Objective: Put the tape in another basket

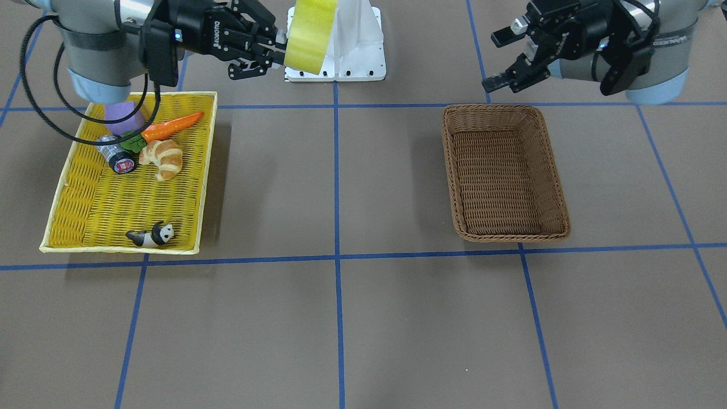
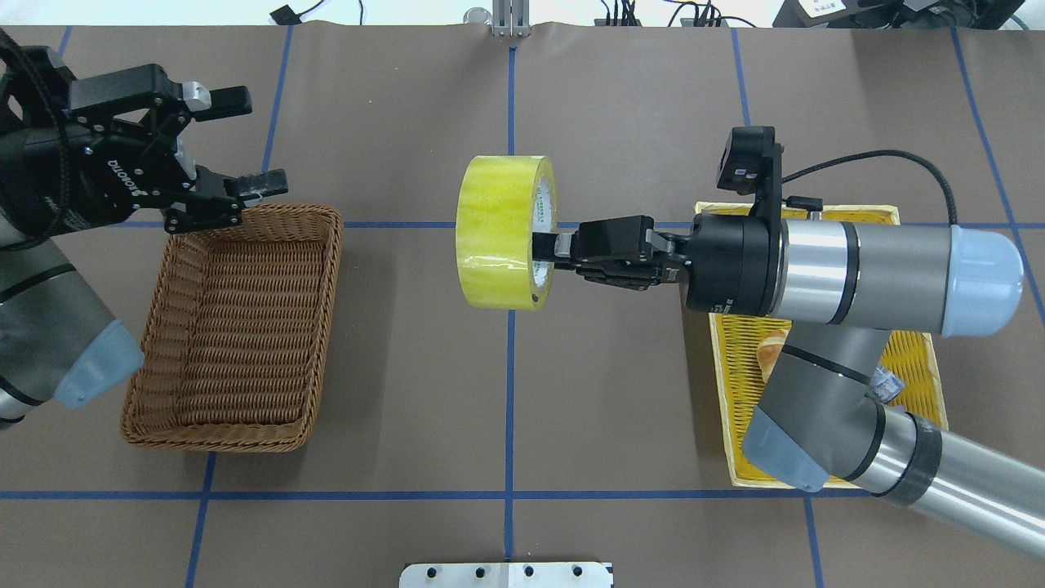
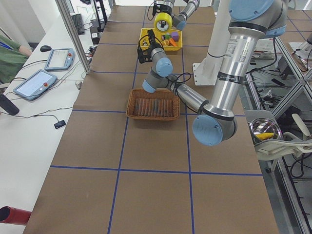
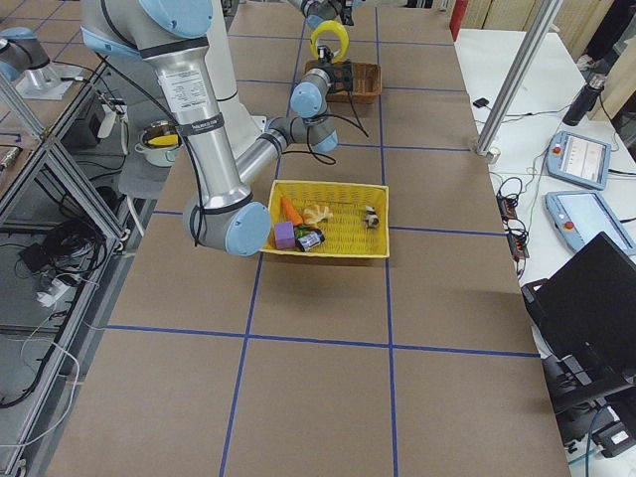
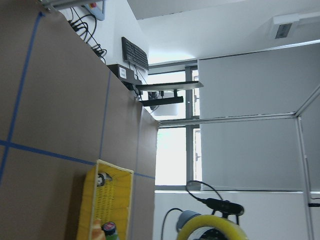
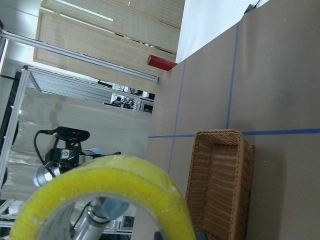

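Left jaws: spread wide and holding nothing, in the air over the far left corner of the basket (image 2: 233,343) in the overhead view.
Basket: brown wicker, on the surface (image 2: 620,122) left of the blue centre line. The right wrist view shows it beyond the roll.
Tape (image 2: 500,233): yellow roll on edge in the air over the centre line, between basket and tray and touching neither. The front view cuts off its top.
Right jaws: closed on the tape's right-hand side, arm reaching in level.
Yellow tray (image 2: 914,359): mostly hidden under the right arm from overhead. The front view shows what it holds: a carrot (image 1: 173,126), croissant (image 1: 163,158), purple block (image 1: 124,118), small cylinder (image 1: 116,154) and panda figure (image 1: 152,234).
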Robot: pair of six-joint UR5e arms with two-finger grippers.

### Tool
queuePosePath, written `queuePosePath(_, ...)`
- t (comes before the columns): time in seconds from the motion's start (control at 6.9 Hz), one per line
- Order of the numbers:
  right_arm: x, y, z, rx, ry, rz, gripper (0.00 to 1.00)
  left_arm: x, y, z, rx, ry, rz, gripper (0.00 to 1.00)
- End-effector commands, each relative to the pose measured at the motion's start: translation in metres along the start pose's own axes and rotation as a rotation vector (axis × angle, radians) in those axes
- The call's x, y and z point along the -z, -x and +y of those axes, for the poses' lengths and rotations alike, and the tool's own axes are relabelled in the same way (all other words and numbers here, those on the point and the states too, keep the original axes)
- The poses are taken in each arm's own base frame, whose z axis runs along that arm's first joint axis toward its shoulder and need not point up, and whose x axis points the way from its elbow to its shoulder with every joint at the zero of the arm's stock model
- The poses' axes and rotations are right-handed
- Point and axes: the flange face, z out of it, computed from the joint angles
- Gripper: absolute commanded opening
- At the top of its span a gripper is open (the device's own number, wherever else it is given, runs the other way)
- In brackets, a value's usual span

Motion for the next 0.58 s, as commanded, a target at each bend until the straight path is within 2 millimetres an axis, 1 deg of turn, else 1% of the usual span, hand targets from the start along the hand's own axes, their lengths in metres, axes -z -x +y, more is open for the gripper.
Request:
queuePosePath(0.0, -0.006, -0.001, 0.008, -0.01, -0.004, -0.014, 0.0, -0.033, 0.005, 0.028, 0.076, 0.076, 0.035, 0.97)
queuePosePath(0.29, -0.01, -0.01, 0.008, -0.013, 0.001, 0.004, 0.0, -0.061, 0.007, 0.055, 0.106, 0.145, 0.053, 0.97)
queuePosePath(0.43, -0.01, -0.012, 0.008, -0.015, 0.0, 0.01, 0.0, -0.071, 0.014, 0.067, 0.126, 0.171, 0.052, 0.97)
